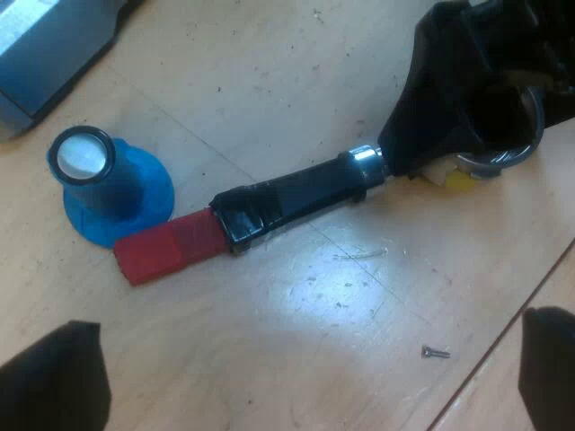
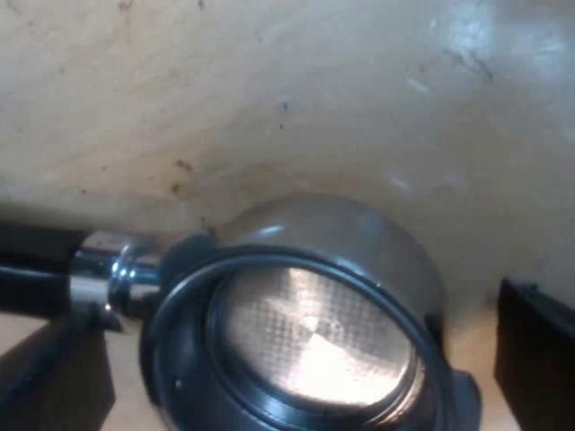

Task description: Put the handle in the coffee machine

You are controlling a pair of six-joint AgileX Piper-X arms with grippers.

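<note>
On the counter (image 1: 314, 305): holder (image 1: 296, 193), lying flat, long axis running from its red end (image 1: 166, 251), just beside the blue tamper (image 1: 112, 189), to the basket (image 2: 314, 341). Right tool (image 2: 301, 373): over the basket, fingers spread either side, gripping nothing; judged the nearer arm. Left tool (image 1: 301, 377): fingers wide apart, empty, off the handle's side.

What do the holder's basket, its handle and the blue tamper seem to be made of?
Basket: metal, probably steel; bright glints, fine mesh floor. Handle: glossy black, plastic or wrapped tape, by its creased sheen. Blue tamper: likely plastic; even, matte colour.
</note>
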